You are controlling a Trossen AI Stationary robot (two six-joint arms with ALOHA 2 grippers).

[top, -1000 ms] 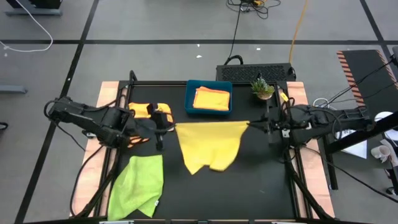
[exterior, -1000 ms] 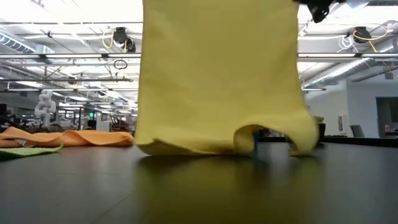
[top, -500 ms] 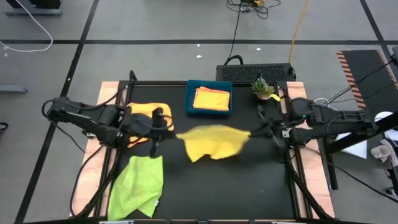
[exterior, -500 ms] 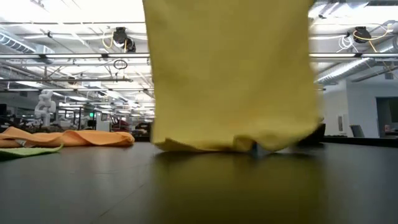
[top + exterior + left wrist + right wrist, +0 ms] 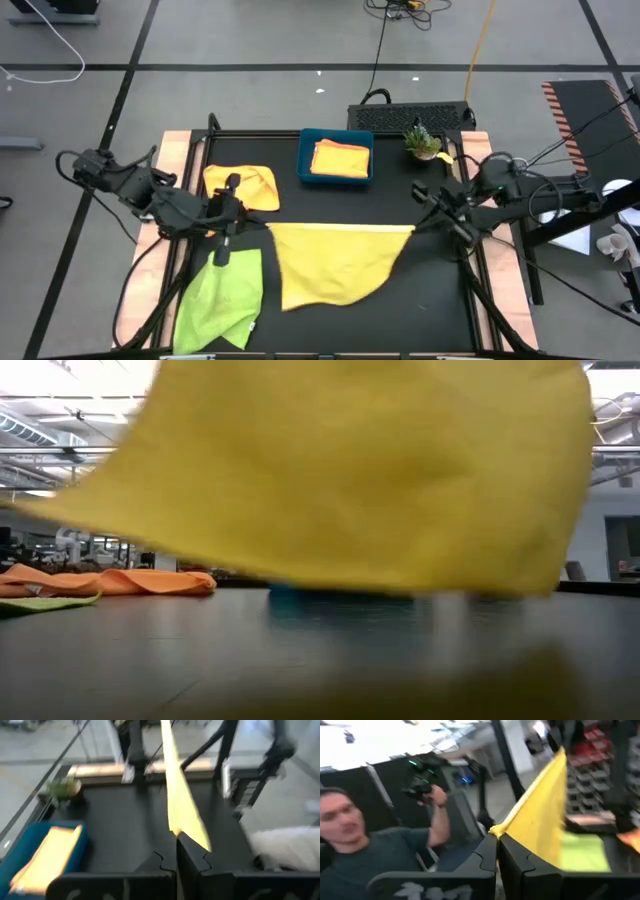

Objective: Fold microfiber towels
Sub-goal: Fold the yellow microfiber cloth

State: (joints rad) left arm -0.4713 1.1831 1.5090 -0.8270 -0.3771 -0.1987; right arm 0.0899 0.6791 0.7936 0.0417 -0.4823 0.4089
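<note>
A yellow towel is stretched between my two grippers over the middle of the table. In the low view it billows toward the near edge, its lower edge above the table top. My left gripper is shut on its left top corner. My right gripper is shut on its right top corner. A lime green towel lies flat at the near left. An orange towel lies at the far left. A folded orange towel lies in the blue tray. My left gripper pinches the yellow towel's left top corner between its two fingers, coming level from the table's left. The top edge runs taut away from the fingers, and the cloth hangs below. My right gripper pinches the towel's right top corner between its two fingers, coming level from the table's right. The cloth runs away from the fingers and hangs below.
A small potted plant stands at the far right beside the tray. Black frame rails run along the table's sides. A person sits beyond the table in the right wrist view.
Both grippers have moved toward the table's near edge with the yellow towel's top corners. The towel's lower part, which lay on the table, first bunched up, then lifted and swung out toward the near edge, and the towel is now spread out.
</note>
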